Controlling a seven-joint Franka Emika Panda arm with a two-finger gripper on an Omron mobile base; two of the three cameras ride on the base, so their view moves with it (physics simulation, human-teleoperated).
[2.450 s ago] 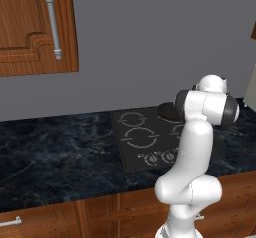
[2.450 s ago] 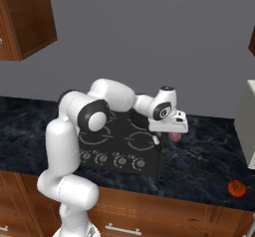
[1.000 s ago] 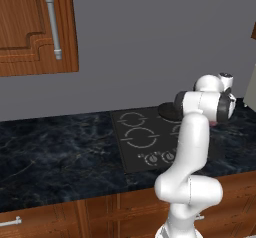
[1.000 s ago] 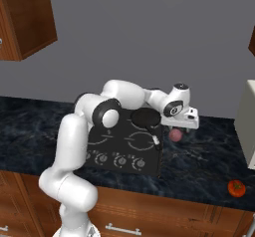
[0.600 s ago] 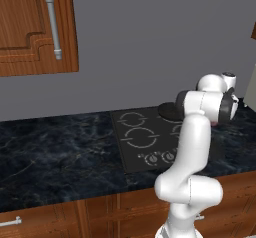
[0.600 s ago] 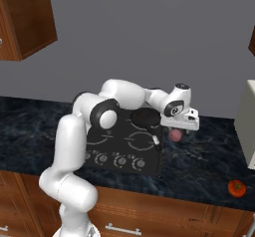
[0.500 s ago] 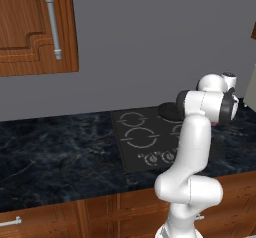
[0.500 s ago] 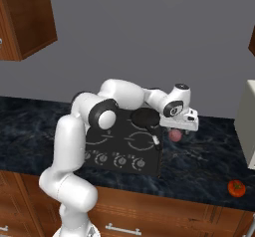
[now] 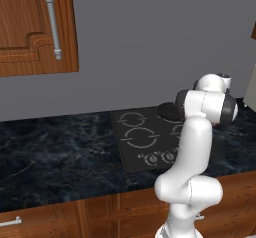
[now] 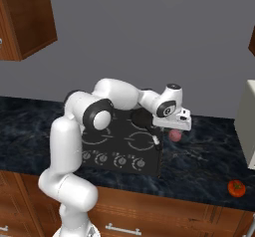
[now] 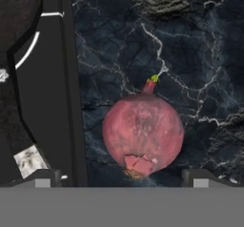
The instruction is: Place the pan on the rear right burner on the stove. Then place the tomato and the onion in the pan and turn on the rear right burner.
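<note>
The onion (image 11: pixel 143 135), a pinkish-purple ball, lies on the dark marble counter just right of the stove (image 11: pixel 52 102). My gripper (image 11: pixel 121 177) hangs open right above it, one fingertip to each side, not touching. From the right base view the gripper (image 10: pixel 174 127) hovers over the onion (image 10: pixel 175 136). The black pan (image 10: pixel 141 117) sits at the stove's (image 10: pixel 107 144) rear right, partly hidden by my arm; its handle's pale tip (image 11: pixel 30 159) points forward. The tomato (image 10: pixel 236 187) rests far right, near the counter's front edge. The pan (image 9: pixel 169 112) also peeks out behind my arm.
A row of knobs (image 10: pixel 114 160) runs along the stove's front. A tall white appliance (image 10: pixel 247 124) stands at the right end of the counter. A wooden wall cabinet (image 9: pixel 30 27) hangs upper left. Bare counter (image 9: pixel 55 152) stretches left of the stove.
The hand has shifted a little right, still over the onion. In the last half second it has moved back a little to the left, and the jaws stay wide.
</note>
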